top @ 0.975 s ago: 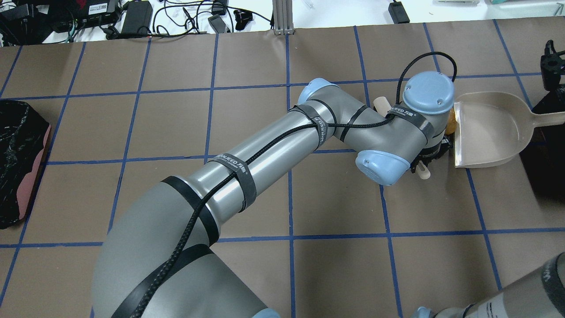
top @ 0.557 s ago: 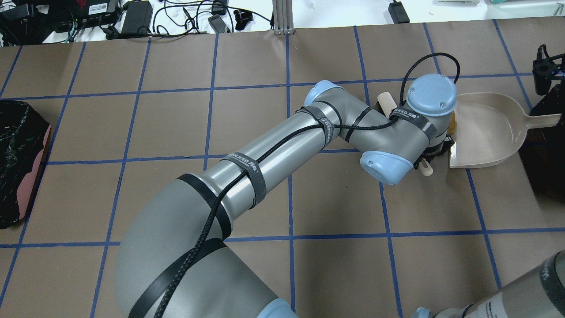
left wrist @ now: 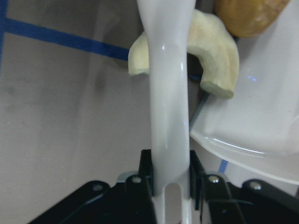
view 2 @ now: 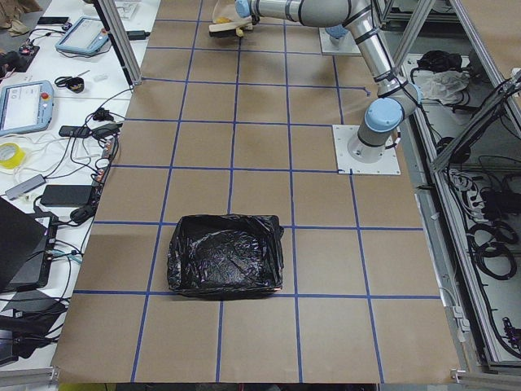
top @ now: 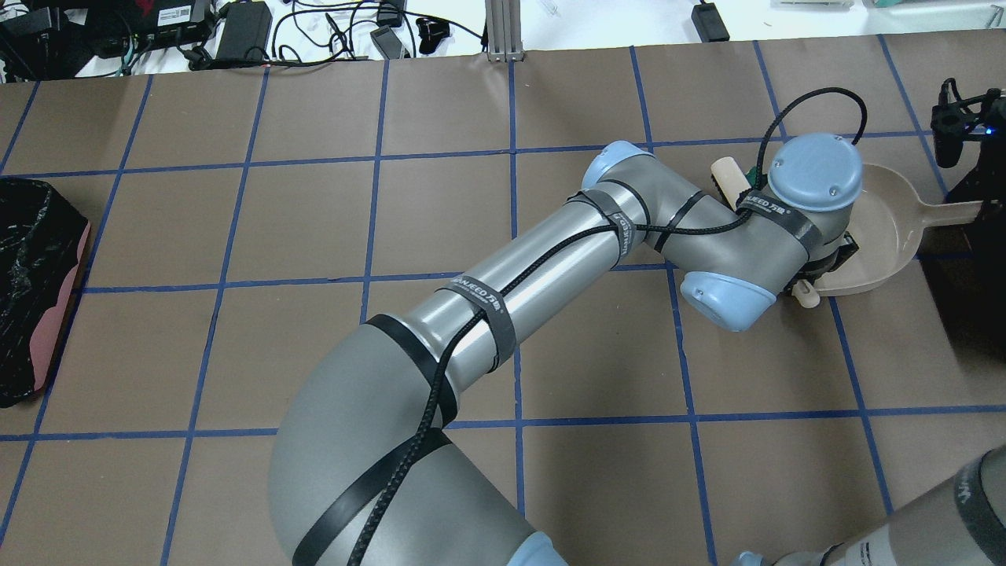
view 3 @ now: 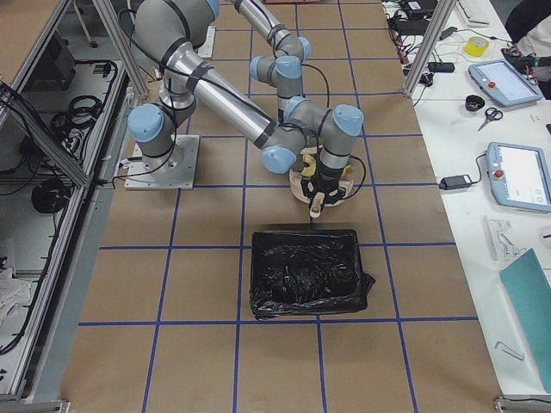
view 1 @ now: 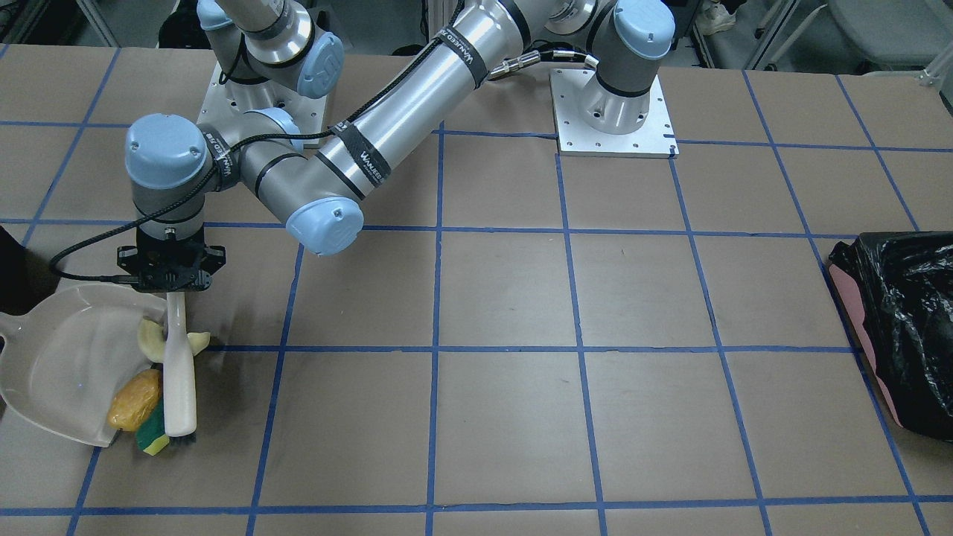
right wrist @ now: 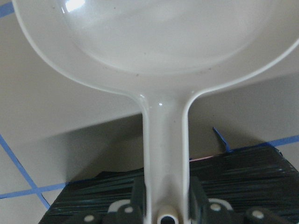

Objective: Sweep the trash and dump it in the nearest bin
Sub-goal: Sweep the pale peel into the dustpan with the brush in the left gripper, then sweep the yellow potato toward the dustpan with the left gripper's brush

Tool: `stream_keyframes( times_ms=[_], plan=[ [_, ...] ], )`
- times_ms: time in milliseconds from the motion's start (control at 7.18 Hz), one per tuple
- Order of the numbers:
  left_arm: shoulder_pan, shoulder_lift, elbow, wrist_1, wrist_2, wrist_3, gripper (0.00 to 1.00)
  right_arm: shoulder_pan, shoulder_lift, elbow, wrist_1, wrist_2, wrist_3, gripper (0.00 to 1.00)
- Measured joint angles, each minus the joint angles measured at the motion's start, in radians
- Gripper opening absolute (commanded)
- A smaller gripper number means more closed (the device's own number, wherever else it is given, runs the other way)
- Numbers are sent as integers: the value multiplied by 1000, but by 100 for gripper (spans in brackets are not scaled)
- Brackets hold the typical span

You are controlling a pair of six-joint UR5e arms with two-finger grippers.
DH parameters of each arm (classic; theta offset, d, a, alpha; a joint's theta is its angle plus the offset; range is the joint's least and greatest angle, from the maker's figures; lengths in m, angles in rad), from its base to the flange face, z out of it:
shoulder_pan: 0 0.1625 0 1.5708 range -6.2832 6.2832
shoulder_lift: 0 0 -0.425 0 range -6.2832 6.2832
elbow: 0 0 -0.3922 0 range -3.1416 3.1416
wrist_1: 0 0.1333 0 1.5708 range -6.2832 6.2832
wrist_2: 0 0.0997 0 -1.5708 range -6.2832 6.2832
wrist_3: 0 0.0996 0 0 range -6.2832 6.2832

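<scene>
Left gripper (view 1: 173,289), clamping the white brush (view 1: 179,372), has advanced: potato lump (view 1: 134,389) and crescent slice (view 1: 153,339) just beyond it reach the dustpan (view 1: 59,357) that the right gripper (right wrist: 166,200) pinches; sponge piece (view 1: 153,435) lags outside.

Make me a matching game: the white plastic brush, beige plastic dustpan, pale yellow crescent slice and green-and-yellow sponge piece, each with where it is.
Things
1. white plastic brush
2. beige plastic dustpan
3. pale yellow crescent slice
4. green-and-yellow sponge piece

Places
A. handle clamped in the right gripper
B. on the table, beside the brush's bristles
C. clamped in the left gripper
D. under the brush handle, at the dustpan's lip

Pairs: 1-C, 2-A, 3-D, 4-B.
</scene>
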Motion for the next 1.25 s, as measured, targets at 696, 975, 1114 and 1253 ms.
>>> stream_keyframes(
  times_ms=[696, 975, 1114, 1253],
  plan=[
    [-70, -34, 114, 63, -70, -171, 0, 1, -17, 52, 2, 3, 37, 0],
    [-75, -13, 105, 61, -78, -179, 0, 1, -19, 53, 3, 4, 39, 0],
    [-74, 10, 67, 58, -76, -174, 0, 3, -20, 53, 4, 5, 41, 0],
    [-69, 38, 20, 56, -70, -172, 0, 9, -23, 56, 5, 6, 46, 0]
  ],
)
